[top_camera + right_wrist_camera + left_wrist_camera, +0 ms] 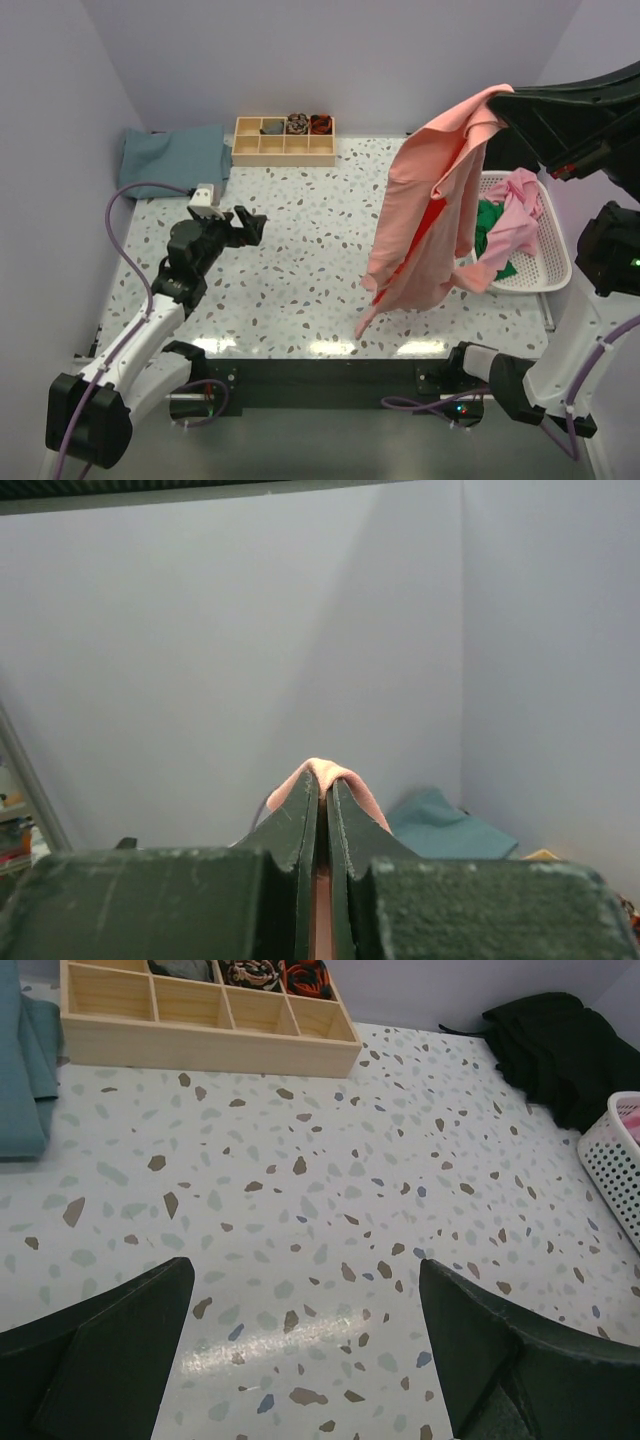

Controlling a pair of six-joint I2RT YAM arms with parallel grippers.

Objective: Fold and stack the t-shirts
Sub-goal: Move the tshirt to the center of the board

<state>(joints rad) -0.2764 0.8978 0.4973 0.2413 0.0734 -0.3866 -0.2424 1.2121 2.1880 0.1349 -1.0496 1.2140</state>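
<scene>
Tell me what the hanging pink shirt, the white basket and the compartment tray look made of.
The salmon-pink shirt: soft matte cloth, probably cotton knit; it hangs in limp folds. The basket: white moulded plastic, likely, slightly glossy, with even rows of holes. The tray: pale unpainted wood, matte, with faint grain and square-cut dividers.

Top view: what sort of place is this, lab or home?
Probably a lab robot cell: plain walls boxing a speckled table, a white basket of shirts, the right hand holding up a salmon-pink t-shirt.
</scene>
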